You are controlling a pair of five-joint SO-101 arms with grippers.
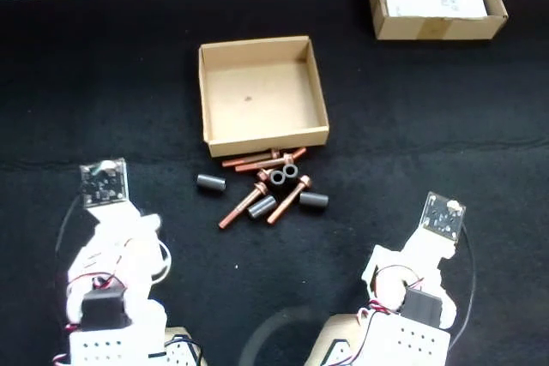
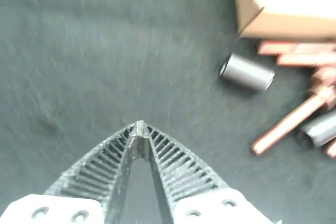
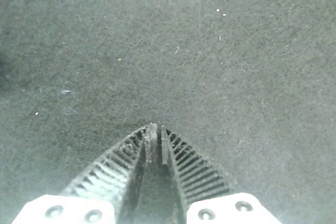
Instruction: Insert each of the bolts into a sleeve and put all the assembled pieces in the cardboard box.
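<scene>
Ahead of the left fingers, pressed together, lay a dark sleeve, then copper bolts beside the empty cardboard box. The right fingers, also pressed together, rested on the bench. Closed tips nudging a round sleeve could send it rolling away.
</scene>
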